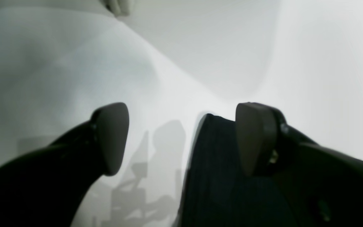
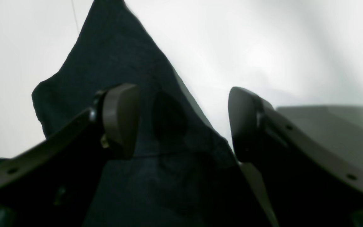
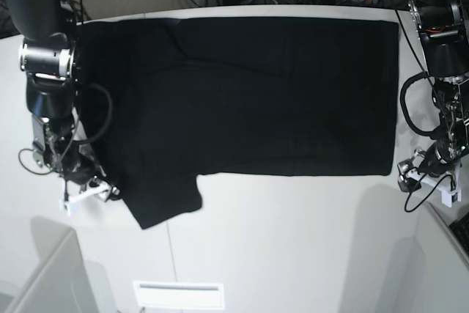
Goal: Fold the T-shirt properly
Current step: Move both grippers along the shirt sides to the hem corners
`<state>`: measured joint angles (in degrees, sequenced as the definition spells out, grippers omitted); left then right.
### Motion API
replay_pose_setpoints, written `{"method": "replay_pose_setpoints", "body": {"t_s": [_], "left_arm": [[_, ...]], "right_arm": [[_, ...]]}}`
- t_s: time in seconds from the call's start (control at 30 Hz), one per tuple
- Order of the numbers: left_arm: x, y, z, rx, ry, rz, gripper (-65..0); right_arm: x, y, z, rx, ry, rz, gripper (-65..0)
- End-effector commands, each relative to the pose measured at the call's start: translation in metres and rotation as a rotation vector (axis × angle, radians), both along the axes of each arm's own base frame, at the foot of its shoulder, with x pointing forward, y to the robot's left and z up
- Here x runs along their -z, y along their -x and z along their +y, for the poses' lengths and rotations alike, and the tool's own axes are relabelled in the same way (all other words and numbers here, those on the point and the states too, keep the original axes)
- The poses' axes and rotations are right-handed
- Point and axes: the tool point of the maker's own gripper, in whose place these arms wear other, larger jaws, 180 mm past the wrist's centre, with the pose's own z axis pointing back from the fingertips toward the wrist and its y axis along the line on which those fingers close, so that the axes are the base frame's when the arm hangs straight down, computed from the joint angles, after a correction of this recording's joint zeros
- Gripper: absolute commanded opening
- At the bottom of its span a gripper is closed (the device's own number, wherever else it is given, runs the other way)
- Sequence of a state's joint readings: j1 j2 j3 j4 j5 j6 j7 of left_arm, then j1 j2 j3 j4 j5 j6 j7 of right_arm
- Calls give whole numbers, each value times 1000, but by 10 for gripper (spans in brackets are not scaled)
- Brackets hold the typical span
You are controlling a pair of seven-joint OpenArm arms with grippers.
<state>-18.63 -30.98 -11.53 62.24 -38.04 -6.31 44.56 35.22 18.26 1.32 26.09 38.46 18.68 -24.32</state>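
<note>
Jaws of both arms gape wide, empty, at edges of black T-shirt (image 3: 278, 93)

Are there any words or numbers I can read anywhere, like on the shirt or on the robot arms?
None: no readable text in any view.
The T-shirt shows only plain black cloth, no print visible.
The left gripper and right gripper carry no labels.
The clutter behind the table is too small to read.

Left gripper (image 1: 181, 138) jaws apart; right gripper (image 2: 183, 121) likewise.
</note>
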Motion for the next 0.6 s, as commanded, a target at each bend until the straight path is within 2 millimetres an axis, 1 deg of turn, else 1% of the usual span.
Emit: {"method": "replay_pose_setpoints", "body": {"t_s": [0.0, 0.1, 0.33, 0.4, 0.5, 0.53, 0.57], "left_arm": [[-22, -9, 10, -2, -23, -57, -142], [-22, -9, 10, -2, -23, -57, -142], [-21, -9, 10, -2, -22, -53, -142], [-21, -9, 10, -2, -22, -53, -137], [-20, -9, 9, -1, -21, -53, -130], [-19, -9, 9, -2, -18, -52, -130], [-18, -9, 10, -8, -12, -47, -128]], "right_arm": [[-8, -6, 2, -36, 25, 1, -269], [-5, -6, 12, -61, 30, 2, -324], [-6, -9, 12, -39, 27, -16, -342], [-5, -8, 11, -32, 30, -25, -405], [-5, -9, 10, -24, 32, -37, -596], [-4, -8, 10, -24, 32, -35, -650], [-4, -8, 10, -24, 32, -35, -650]]}}
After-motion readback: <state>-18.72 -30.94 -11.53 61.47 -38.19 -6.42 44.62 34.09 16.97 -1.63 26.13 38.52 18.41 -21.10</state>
